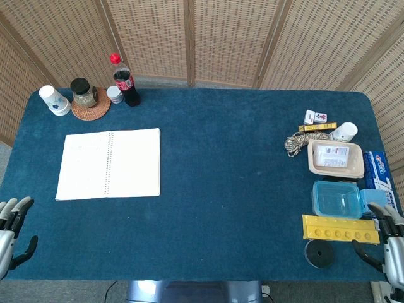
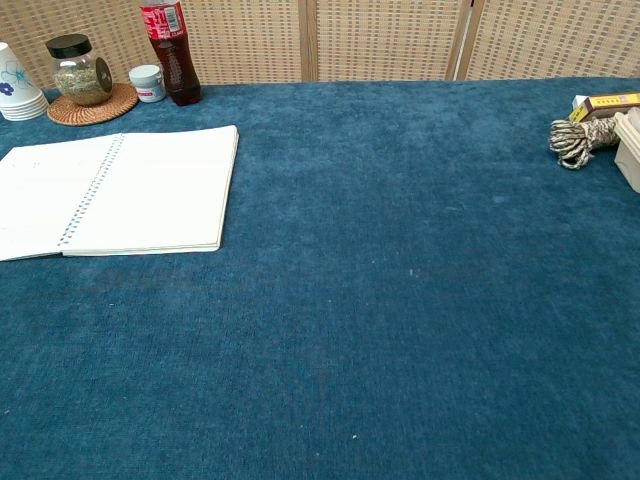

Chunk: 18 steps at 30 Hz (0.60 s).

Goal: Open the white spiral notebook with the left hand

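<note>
The white spiral notebook point(image 1: 108, 164) lies open and flat on the blue table, its spiral running down the middle; the chest view shows the notebook point(image 2: 120, 190) at upper left. My left hand point(image 1: 11, 235) is at the table's front left corner, well clear of the notebook, fingers apart and holding nothing. My right hand point(image 1: 390, 245) shows at the front right edge beside the yellow tray, fingers spread, empty. Neither hand appears in the chest view.
At back left stand a paper cup point(image 1: 53, 100), a jar on a coaster point(image 1: 84, 93), a small white pot point(image 1: 115, 94) and a cola bottle point(image 1: 124, 81). On the right lie a rope coil point(image 1: 298, 142), beige tray point(image 1: 336, 158), blue container point(image 1: 337, 199), yellow tray point(image 1: 339, 229) and black disc point(image 1: 319, 253).
</note>
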Tool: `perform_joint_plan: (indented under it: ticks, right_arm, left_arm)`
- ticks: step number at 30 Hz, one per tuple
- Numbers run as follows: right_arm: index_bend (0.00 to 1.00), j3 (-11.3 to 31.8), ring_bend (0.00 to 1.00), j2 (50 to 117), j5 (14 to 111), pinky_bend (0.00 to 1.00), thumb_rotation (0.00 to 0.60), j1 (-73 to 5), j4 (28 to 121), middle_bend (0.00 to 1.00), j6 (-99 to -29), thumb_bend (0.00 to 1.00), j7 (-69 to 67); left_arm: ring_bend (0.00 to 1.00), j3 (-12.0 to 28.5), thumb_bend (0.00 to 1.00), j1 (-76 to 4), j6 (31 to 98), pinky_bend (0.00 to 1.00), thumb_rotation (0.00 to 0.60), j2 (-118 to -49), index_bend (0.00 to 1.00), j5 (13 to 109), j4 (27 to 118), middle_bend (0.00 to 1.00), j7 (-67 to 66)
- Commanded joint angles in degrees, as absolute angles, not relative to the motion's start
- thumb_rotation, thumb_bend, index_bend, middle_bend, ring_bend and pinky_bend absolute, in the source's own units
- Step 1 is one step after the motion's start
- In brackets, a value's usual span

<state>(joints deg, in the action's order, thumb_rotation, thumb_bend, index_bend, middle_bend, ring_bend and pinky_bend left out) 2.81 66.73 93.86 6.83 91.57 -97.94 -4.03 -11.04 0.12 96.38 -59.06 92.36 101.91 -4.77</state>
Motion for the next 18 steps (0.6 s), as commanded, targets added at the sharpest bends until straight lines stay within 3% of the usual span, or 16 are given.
perform_joint_plan:
  ticks: [1, 18]
  right_arm:
    - [0.14, 2.34, 0.11, 67.02, 94.51, 0.18, 0.6, 6.76, 92.02, 0.21, -98.05, 0.26, -3.25]
    - [0.14, 1.71, 0.11, 66.88, 94.27, 0.18, 0.6, 7.0, 91.89, 0.21, -98.32, 0.26, -3.16]
  left_arm:
    - [0.0, -11.47, 0.42, 1.49, 97.4, 0.0, 0.6, -59.72, 0.08, 94.0, 100.61, 0.11, -4.56]
    - [0.0, -9.66, 0.43, 2.91, 95.93, 0.0, 0.6, -61.94, 0.08, 96.37, 100.32, 0.11, -6.71]
